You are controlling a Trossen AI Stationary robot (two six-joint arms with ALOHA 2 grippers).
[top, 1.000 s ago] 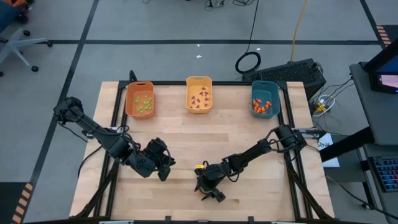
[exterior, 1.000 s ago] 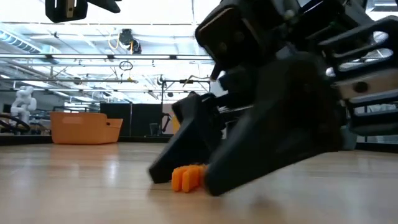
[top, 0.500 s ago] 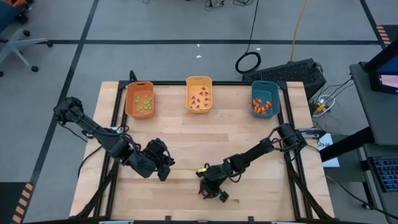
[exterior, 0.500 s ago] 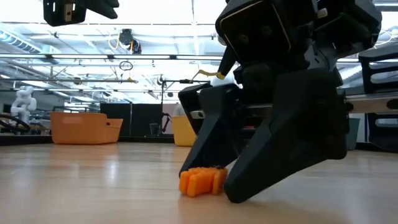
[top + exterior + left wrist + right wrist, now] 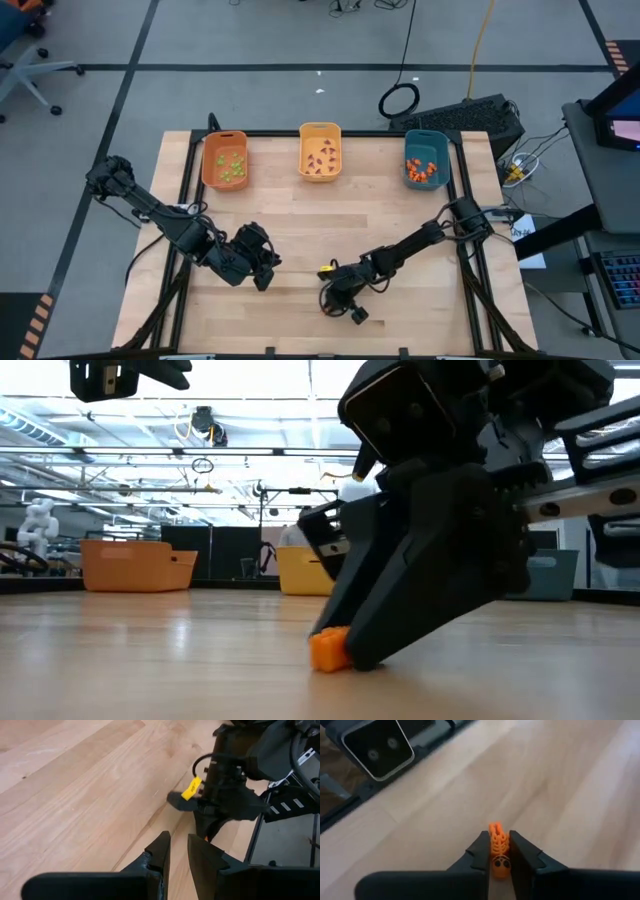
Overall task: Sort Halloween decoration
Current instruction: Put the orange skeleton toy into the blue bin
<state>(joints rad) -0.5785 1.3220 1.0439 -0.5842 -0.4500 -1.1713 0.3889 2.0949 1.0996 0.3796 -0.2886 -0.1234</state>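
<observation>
Orange trinket (image 5: pixel 498 849) pinched inside the right gripper (image 5: pixel 498 851) on the table (image 5: pixel 560 790)

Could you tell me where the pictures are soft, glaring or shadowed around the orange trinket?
Right wrist view: orange trinket sharp between the right end effector fingers, table beyond blurred. Low view: ceiling lights glare, the dark end effector shadows the trinket.

Light is even and bright, coming from above: in the low view rows of ceiling lamps (image 5: pixel 250 400) glare white behind the arms, leaving the right gripper (image 5: pixel 345 650) a near-black silhouette. The table (image 5: pixel 300 240) shows soft pale sheen and only faint shadows under the arms. In the right wrist view the far wood is blurred, while the orange trinket (image 5: pixel 498 845) stays sharp.
</observation>
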